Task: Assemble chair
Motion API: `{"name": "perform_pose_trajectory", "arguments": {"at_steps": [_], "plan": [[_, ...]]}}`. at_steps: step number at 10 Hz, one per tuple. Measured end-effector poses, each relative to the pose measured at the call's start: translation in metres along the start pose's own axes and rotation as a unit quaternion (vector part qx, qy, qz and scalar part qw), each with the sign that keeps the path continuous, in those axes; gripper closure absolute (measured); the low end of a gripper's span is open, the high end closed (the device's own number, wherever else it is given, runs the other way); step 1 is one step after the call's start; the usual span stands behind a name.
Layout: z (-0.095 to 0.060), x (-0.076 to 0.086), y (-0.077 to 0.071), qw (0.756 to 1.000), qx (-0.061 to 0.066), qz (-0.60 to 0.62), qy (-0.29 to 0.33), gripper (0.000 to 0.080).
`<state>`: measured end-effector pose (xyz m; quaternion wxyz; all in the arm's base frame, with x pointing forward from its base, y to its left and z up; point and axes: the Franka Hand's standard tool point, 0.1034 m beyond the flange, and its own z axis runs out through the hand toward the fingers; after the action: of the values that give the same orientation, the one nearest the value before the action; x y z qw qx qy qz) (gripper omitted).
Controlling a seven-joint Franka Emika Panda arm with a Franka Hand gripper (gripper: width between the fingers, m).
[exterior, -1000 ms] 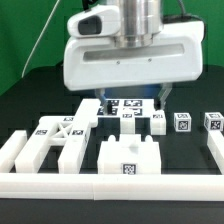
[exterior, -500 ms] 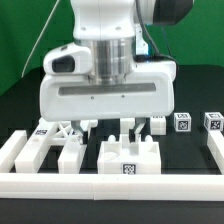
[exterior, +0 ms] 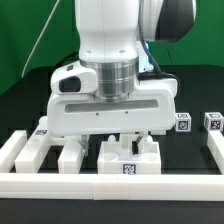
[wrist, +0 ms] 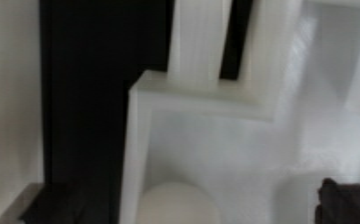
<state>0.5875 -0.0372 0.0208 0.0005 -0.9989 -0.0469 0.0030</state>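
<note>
Gripper point(exterior: 117, 137) is low over the bench point(exterior: 22, 108), directly above the pegged block point(exterior: 125, 162) at the front centre of the exterior view. The arm's wide white hand leaves the fingers visible there.

The wrist view is blurred and very close to white plastic. Two dark fingertips point(wrist: 346, 200) show well apart, with a rounded white peg point(wrist: 177, 200) between them. The gripper is spread and no pinch is visible. Whether it touches the block cannot be told.

Chair parts point(exterior: 145, 150) lie loose and unjoined on the black bench. To the exterior view's left of the pegged block sits the end of a long bar point(exterior: 70, 157), just beside it, then another long bar point(exterior: 25, 150). To the exterior view's right, further back, stand two tagged cubes point(exterior: 183, 122), near each other but apart. A white rail point(exterior: 100, 186) runs along the front edge, just before the pegged block.
</note>
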Motion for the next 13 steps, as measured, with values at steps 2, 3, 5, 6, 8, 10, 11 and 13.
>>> {"name": "perform_pose_trajectory", "arguments": {"at_steps": [2, 3, 5, 6, 8, 10, 11, 13], "plan": [[0.0001, 0.0, 0.0, 1.0, 0.0, 0.0, 0.0, 0.0162], [0.0001, -0.0001, 0.0, 1.0, 0.0, 0.0, 0.0, 0.0344], [0.0002, -0.0001, 0.0, 1.0, 0.0, 0.0, 0.0, 0.0523], [0.0002, -0.0001, 0.0, 1.0, 0.0, 0.0, 0.0, 0.0703], [0.0002, -0.0001, 0.0, 1.0, 0.0, 0.0, 0.0, 0.0769], [0.0002, -0.0001, 0.0, 1.0, 0.0, 0.0, 0.0, 0.077], [0.0002, -0.0001, 0.0, 1.0, 0.0, 0.0, 0.0, 0.077], [0.0002, -0.0001, 0.0, 1.0, 0.0, 0.0, 0.0, 0.077]]}}
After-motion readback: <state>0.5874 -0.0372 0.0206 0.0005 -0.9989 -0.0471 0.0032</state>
